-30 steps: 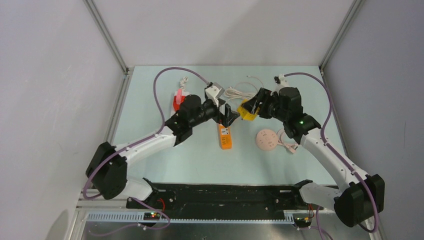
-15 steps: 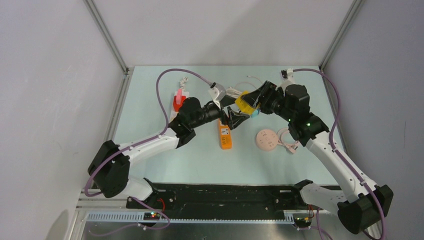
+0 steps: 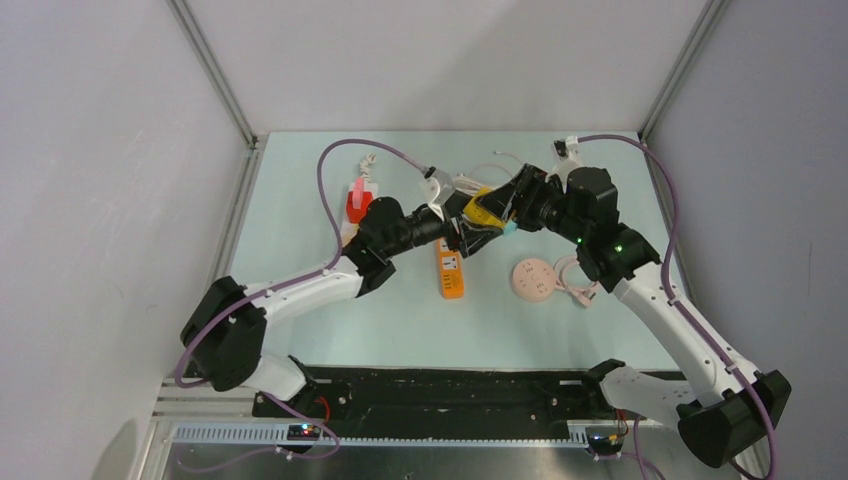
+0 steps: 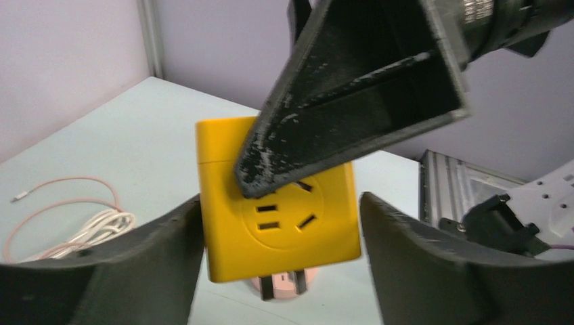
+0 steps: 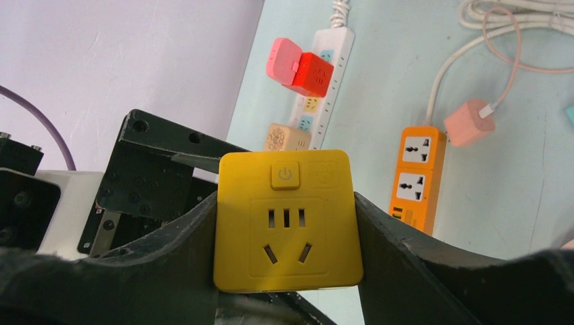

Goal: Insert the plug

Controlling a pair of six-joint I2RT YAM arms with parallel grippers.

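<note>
1. Plug, a yellow cube, pinched in right gripper, held above table at far centre.
2. Spread wide, left gripper flanking plug, one finger just beside each side.
3. Nearer, flat below, orange power strip.

Yellow cube plug sits aloft near the flat orange strip.

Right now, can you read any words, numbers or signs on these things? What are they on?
No words or numbers can be read.
Power sign (a circle with a short stroke): on the button of the yellow plug cube.
Raised mark beside that button: too faint to read.
Small marks on the orange power strip: too small to read.
</note>
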